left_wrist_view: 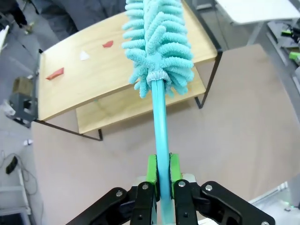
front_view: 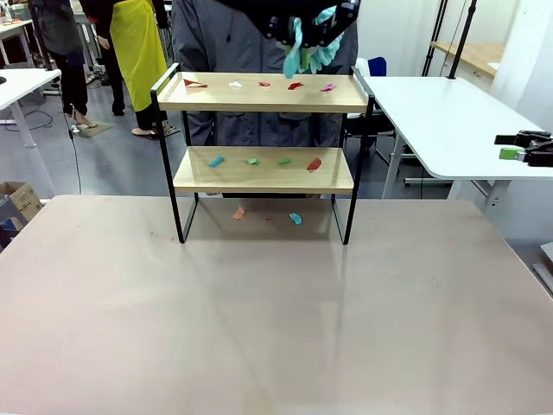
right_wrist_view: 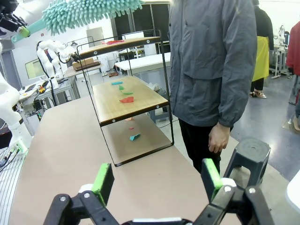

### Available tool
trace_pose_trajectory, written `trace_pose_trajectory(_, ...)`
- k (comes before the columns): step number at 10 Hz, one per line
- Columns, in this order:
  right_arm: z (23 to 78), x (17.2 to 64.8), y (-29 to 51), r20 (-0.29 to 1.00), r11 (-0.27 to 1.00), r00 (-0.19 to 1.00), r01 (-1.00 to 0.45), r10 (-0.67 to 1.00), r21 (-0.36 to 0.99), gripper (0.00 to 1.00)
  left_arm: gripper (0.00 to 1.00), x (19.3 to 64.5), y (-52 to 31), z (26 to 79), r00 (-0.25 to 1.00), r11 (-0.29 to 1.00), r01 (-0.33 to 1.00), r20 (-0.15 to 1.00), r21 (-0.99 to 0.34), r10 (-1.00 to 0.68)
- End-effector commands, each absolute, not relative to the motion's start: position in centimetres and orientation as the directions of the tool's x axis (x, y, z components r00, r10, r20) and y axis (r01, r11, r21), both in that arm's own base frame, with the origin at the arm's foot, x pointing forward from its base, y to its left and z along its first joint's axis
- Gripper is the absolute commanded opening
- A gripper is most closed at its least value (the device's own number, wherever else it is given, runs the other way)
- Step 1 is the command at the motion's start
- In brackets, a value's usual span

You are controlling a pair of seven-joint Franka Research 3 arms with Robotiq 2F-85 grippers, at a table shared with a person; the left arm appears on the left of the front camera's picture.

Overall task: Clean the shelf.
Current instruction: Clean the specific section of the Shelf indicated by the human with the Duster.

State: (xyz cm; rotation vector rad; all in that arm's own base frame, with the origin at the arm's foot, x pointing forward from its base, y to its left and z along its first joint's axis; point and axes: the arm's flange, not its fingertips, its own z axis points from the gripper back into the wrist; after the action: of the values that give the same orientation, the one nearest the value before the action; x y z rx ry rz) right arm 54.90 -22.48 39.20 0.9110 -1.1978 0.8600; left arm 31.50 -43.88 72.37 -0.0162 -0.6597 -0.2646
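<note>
Nearest: right gripper [right_wrist_view: 157, 180], black, two-fingered, green-padded, above the table, jaws spread wide, nothing between them. Below and beyond: broad grey-brown matte table [front_view: 259, 320], bare on the robot's side.

Farther across, about mid-width and toward the far edge: small two-tier shelf [front_view: 259, 104] of two light wooden boards in a thin black metal frame, upright on slim legs. On the table under it, three small paper scraps [front_view: 295, 219], orange, red and teal. On the lower board [front_view: 259, 180], blue, green and red scraps in a row. On the upper board, red, white and pink ones.

Above the upper board's right half: fluffy turquoise microfibre duster [left_wrist_view: 159, 47] on a turquoise plastic stick, head toward the wood, contact with it not clear. Stick clamped between the green pads of the left gripper [left_wrist_view: 162, 169], closed tight on it.

Just behind the shelf: person in a grey jacket [front_view: 216, 35], standing, one hand [right_wrist_view: 216, 140] hanging at the side. Beside that person, round black stool [right_wrist_view: 248, 152]. Off to the right, white table [front_view: 449, 130].
</note>
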Motion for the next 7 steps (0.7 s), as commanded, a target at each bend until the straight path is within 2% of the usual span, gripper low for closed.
trace_pose_trajectory(1, 39.5, 55.0, -22.4, 0.986, 0.392, 0.154, -0.913, 0.07, 0.115, 1.0, 0.13, 33.2, -46.5, 73.2, 0.78, 0.976, 0.22, 0.6, 0.008, -0.181)
trace_pose_trajectory(7, 39.5, 55.0, -22.4, 0.986, 0.392, 0.154, -0.913, 0.07, 0.115, 1.0, 0.13, 35.2, -49.4, 71.6, 0.841, 0.988, 0.116, 0.54, -0.099, -0.045)
